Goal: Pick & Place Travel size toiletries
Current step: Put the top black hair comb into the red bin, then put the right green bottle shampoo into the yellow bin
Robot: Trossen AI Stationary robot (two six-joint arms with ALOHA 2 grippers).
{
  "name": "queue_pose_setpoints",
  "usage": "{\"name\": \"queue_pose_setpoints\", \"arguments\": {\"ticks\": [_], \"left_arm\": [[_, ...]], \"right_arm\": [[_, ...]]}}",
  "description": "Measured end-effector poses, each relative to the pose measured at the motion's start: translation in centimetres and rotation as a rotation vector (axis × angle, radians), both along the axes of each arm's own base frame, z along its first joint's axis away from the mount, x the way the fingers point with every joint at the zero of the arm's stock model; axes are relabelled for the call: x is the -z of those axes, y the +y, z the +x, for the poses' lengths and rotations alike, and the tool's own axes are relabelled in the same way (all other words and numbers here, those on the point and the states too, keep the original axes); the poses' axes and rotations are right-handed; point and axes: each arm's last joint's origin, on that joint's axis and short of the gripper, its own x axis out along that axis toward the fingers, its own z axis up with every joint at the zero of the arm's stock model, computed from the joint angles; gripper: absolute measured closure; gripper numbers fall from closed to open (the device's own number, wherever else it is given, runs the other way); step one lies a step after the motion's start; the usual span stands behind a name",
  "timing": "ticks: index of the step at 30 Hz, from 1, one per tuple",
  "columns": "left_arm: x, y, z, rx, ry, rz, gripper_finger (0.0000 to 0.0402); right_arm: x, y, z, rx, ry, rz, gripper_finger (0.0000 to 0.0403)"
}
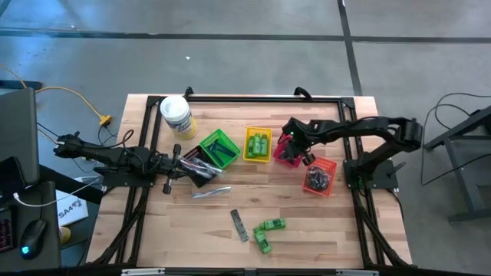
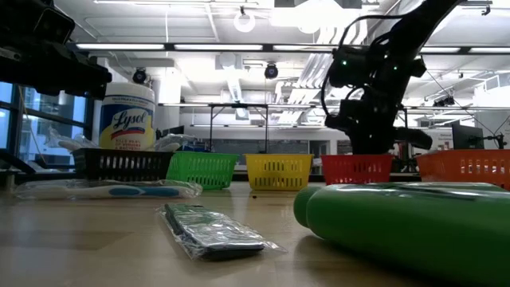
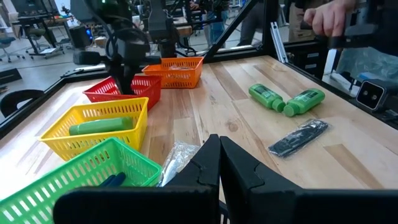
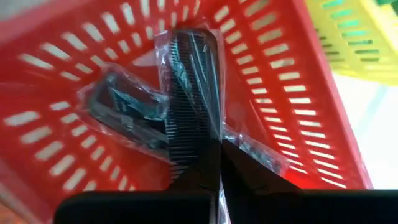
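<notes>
My right gripper point(image 1: 298, 153) hangs over the red basket point(image 1: 285, 157), shut on a dark comb point(image 4: 193, 81) in clear wrap. A second wrapped comb point(image 4: 124, 109) lies in that basket. On the near table lie two green mini bottles point(image 1: 270, 226), another wrapped comb point(image 1: 239, 225) and a clear-wrapped stick point(image 1: 209, 192). My left gripper point(image 3: 219, 149) is shut on nothing, level, at the table's left beside the black basket point(image 1: 196, 162). My right gripper pinches the comb's near end point(image 4: 198, 134) between its two fingers. The fingers slant down from above and lie along the comb. The comb sticks out ahead of them into the red basket; whether its far end point(image 4: 193, 40) touches the basket I cannot tell.
Green point(image 1: 219, 147), yellow point(image 1: 258, 144) and orange point(image 1: 320, 176) baskets stand in a row with the red one; the yellow one holds green bottles. A white tub with a yellow label point(image 1: 176, 116) stands far left. A person's hand point(image 3: 329, 18) shows beyond the table's near edge.
</notes>
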Motion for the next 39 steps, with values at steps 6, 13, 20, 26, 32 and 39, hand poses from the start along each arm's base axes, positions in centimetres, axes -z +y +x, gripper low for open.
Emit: {"name": "queue_pose_setpoints", "arguments": {"ticks": [6,13,20,26,32,39], "left_arm": [[0.0,0.0,0.0,0.000,0.000,0.000,0.0402],[0.0,0.0,0.0,0.000,0.000,0.000,0.0402],[0.0,0.0,0.0,0.000,0.000,-0.001,0.0402],[0.0,0.0,0.0,0.000,0.000,-0.001,0.0402],[0.0,0.0,0.0,0.000,0.000,-0.001,0.0402],[0.0,0.0,0.0,0.000,0.000,0.001,0.0402]], "right_arm": [[0.3,-0.3,0.2,0.064,0.000,-0.031,0.0400],[0.3,0.4,0.4,0.060,-0.002,-0.011,0.0379],[0.3,0.9,0.6,0.060,0.011,-0.066,0.0310],[-0.8,2.2,0.7,0.061,0.003,-0.173,0.0258],[-4.3,4.3,0.0,0.051,-0.135,-0.269,0.0234],[-10.3,8.3,-2.7,0.361,-0.558,-0.176,0.0244]]}}
